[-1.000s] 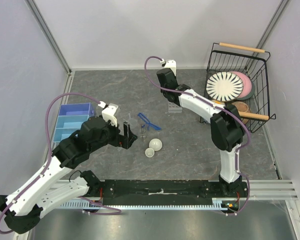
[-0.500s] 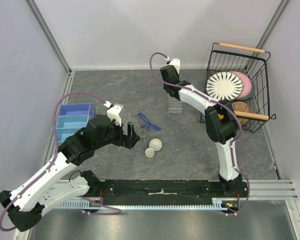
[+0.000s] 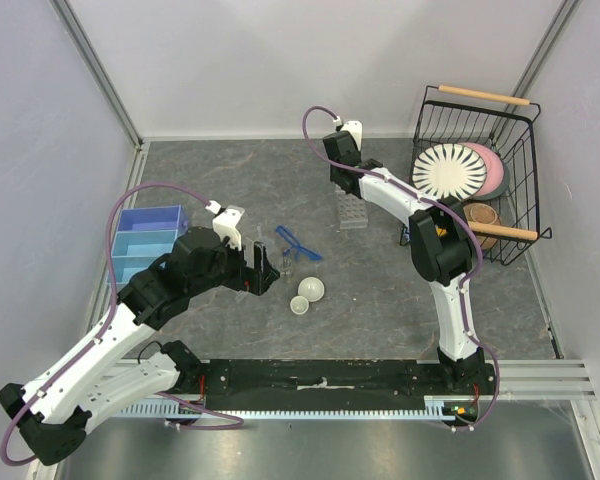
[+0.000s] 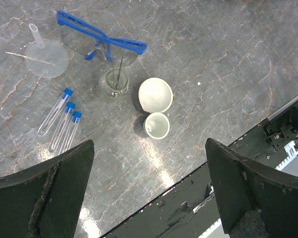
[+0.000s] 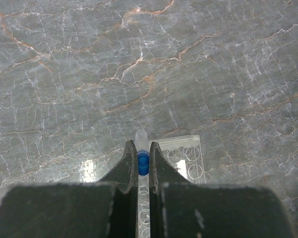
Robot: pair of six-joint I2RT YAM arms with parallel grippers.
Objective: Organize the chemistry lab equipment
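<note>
— Where's the right end effector [image 5: 143,148]?

— Out at the far side of the tabletop [image 3: 210,180], straight over the rack [image 5: 189,157]. Its fingers are pressed in on a blue-capped tube [image 5: 143,162], pinching it at the cap.

— Is the tube down in a hole?

— I cannot tell. Its clear tip pokes out past the fingertips, and the rack's holes lie right beneath.

— And the left end effector [image 4: 149,147]?

— Spread wide, holding nothing, hanging above the middle of the tabletop. Under it lie three tubes [image 4: 62,119] side by side, caps all at the same end.

— What else is down there?

— The glasses [image 4: 102,40] lie just beyond a small glass jar [image 4: 113,84] with thin rods standing in it. The big dish [image 4: 155,94] sits right beside the jar, and the small dish [image 4: 157,125] is just beside the big one. A clear funnel [image 4: 47,58] rests next to the glasses, a little apart from the three tubes.

— Anything off to the sides?

— Blue bins [image 3: 145,240] at the left edge, near the left arm. A black wire basket [image 3: 485,95] of plates stands on the right, off to the side of the rack.
</note>
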